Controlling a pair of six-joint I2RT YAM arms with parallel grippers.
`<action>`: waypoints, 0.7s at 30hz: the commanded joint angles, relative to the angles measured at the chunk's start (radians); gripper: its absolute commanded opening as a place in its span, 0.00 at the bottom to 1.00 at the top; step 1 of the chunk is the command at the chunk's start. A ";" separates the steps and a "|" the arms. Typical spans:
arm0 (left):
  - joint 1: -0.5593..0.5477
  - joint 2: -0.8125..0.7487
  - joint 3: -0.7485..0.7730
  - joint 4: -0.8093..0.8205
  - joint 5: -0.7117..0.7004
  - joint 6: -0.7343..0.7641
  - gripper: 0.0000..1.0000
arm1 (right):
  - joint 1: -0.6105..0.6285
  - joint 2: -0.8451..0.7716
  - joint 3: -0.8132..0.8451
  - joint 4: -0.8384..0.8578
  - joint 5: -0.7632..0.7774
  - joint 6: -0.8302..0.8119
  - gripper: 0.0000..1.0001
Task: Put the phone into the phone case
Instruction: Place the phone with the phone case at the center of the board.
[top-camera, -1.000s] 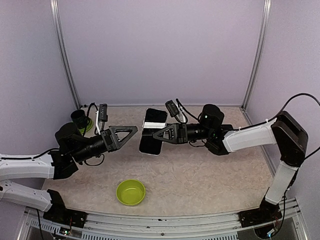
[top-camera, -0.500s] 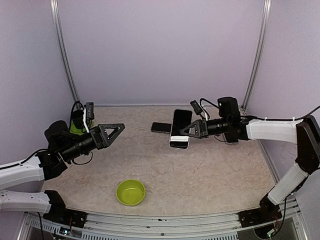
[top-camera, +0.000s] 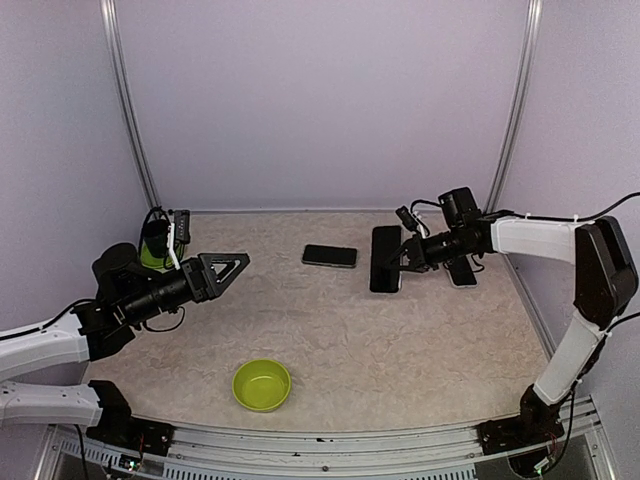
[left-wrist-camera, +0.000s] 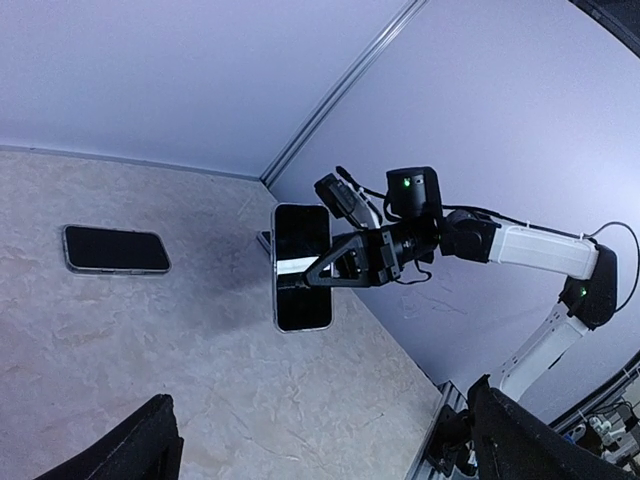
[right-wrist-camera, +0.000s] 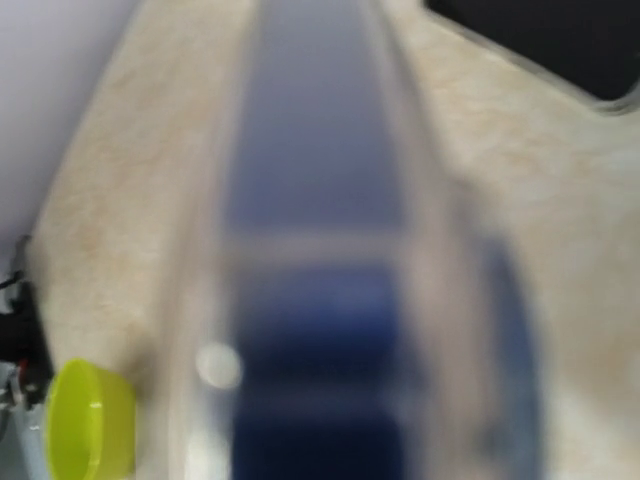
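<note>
**As the arms part, phone and case stay together**

Whereas both arms met at the centre of the worktop (top-camera: 350, 340) a second ago, the right gripper (top-camera: 404, 258) now stands toward the right rear. It is clamped shut on the edge of a dark slab with a translucent rim, judged to be the phone in its case (top-camera: 385, 258), which is lifted off the surface. The left gripper (top-camera: 242, 262) is now drawn back to the left, jaws fully spread and empty. Another phone (top-camera: 330, 255) lies flat at rear centre, near the cased one but apart from it. Insertion looks done; the cased phone still needs setting down.
</note>
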 joint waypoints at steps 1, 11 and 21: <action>0.013 -0.019 -0.016 -0.009 0.023 0.022 0.99 | -0.014 0.085 0.123 -0.141 0.068 -0.109 0.00; 0.022 -0.064 -0.046 -0.019 0.024 0.018 0.99 | -0.051 0.168 0.221 -0.237 0.148 -0.171 0.00; 0.023 -0.059 -0.052 -0.014 0.033 0.009 0.99 | -0.089 0.257 0.289 -0.298 0.187 -0.212 0.00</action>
